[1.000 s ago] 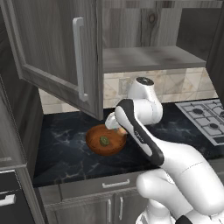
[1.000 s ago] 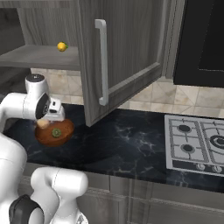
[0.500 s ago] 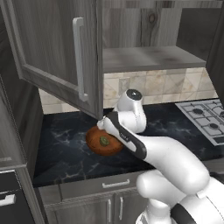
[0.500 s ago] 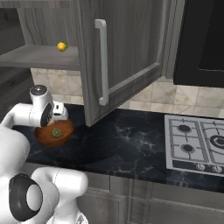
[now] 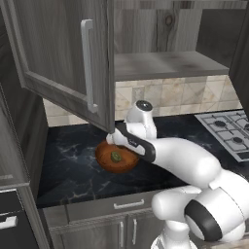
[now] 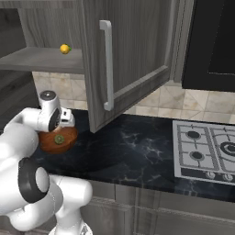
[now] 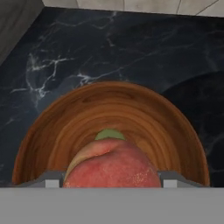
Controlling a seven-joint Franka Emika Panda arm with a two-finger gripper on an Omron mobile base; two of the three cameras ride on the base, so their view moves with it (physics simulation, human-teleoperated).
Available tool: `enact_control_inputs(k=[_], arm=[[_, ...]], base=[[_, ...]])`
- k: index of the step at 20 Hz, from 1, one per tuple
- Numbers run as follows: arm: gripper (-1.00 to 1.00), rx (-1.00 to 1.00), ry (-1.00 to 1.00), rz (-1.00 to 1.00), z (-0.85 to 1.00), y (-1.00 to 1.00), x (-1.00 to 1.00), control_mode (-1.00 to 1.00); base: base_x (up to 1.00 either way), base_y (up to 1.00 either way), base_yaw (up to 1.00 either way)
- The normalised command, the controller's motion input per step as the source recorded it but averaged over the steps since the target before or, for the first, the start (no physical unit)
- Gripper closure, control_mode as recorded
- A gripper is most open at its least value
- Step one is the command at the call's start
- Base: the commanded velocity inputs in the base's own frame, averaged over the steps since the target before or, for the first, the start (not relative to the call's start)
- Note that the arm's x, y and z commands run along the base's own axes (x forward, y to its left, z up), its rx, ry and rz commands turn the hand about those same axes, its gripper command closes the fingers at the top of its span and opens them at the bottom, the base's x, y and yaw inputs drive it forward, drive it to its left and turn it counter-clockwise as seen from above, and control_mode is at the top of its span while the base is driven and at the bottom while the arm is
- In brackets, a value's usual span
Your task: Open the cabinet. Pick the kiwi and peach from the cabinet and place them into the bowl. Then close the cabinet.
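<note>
The reddish-brown wooden bowl [image 5: 108,167] [image 6: 46,143] [image 7: 65,127] sits on the black counter below the open cabinet [image 5: 63,63] [image 6: 133,59]. The green-brown kiwi [image 5: 115,156] [image 6: 58,138] [image 7: 109,134] lies in the bowl's middle. My gripper [image 5: 112,139] [image 6: 69,121] [image 7: 111,180] hangs just above the bowl's back rim. It is shut on the pink-red peach [image 7: 113,168], which fills the space between the fingertips [image 7: 52,180], directly over the kiwi.
A small yellow fruit [image 6: 65,48] rests on the cabinet's lower shelf [image 6: 41,59]. The open door with its silver bar handle [image 5: 87,65] [image 6: 107,64] overhangs the counter close to my arm. A gas hob [image 6: 206,151] [image 5: 228,131] lies to the right.
My arm has folded lower and the hand has come down and slightly left over the bowl, the peach still in it. Kiwi, bowl and door have not moved.
</note>
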Motion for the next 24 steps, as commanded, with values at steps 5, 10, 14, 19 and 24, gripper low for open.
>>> enact_control_inputs(k=[5,10,14,19,24], arm=[[1.0,0.0,0.04,0.0,-0.28,0.0,0.19,-1.0],[-1.0,0.0,0.0,0.0,-0.15,0.04,0.29,-1.0],[-1.0,0.0,0.0,0.0,-0.02,0.01,0.14,-1.0],[-1.0,0.0,0.0,0.0,0.0,0.0,0.04,-1.0],[-1.0,0.0,-0.01,0.0,0.05,0.0,0.0,-1.0]], base=[[0.0,0.0,0.0],[0.0,0.0,0.0],[0.0,0.0,0.0],[0.0,0.0,0.0],[0.0,0.0,0.0]])
